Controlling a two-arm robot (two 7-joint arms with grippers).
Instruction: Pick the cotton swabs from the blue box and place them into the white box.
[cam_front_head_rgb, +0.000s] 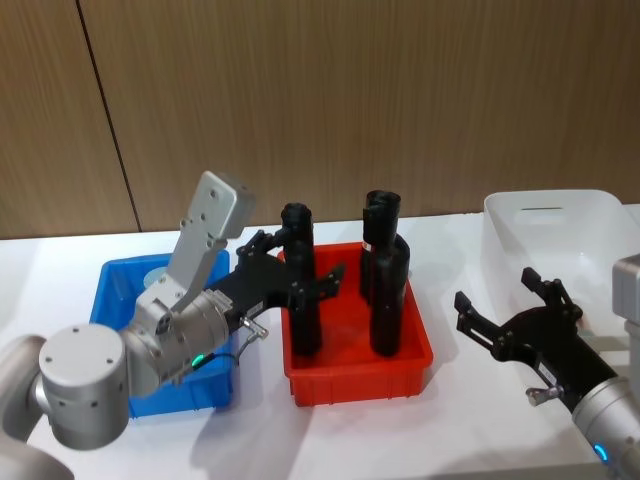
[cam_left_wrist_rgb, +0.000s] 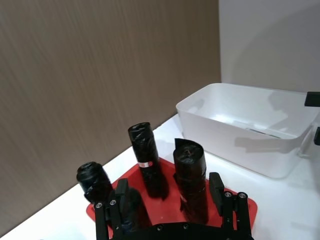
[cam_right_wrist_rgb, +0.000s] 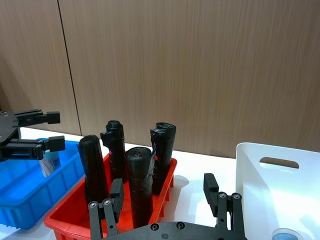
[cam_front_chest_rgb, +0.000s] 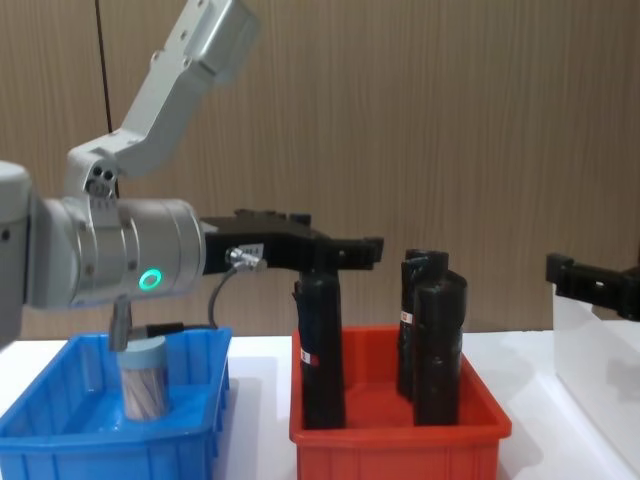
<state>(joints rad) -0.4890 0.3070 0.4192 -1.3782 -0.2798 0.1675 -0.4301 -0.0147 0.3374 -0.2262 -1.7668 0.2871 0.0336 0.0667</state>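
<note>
cotton swabs (cam_front_chest_rgb: 145, 385), clear cylinder, glossy blue box (cam_front_chest_rgb: 100, 455)

blue box (cam_front_chest_rgb: 30, 440): bright blue.
cotton swabs (cam_front_chest_rgb: 145, 385): clear tub, pale blue-grey lid, whitish sticks inside.
white box (cam_front_head_rgb: 560, 210): translucent white.
red bin (cam_front_head_rgb: 360, 375): bright red.
rolls (cam_front_head_rgb: 388, 290): glossy black; one with red-white band (cam_left_wrist_rgb: 145, 163).
left claw (cam_front_head_rgb: 305, 258), right claw (cam_front_head_rgb: 495, 290): matte black.
left arm (cam_front_head_rgb: 90, 380): silver-grey; ring light (cam_front_chest_rgb: 150, 279) green.
surface (cam_front_head_rgb: 260, 440): plain white.
wall (cam_front_head_rgb: 350, 100): brown wood grain, dark vertical seams.
</note>
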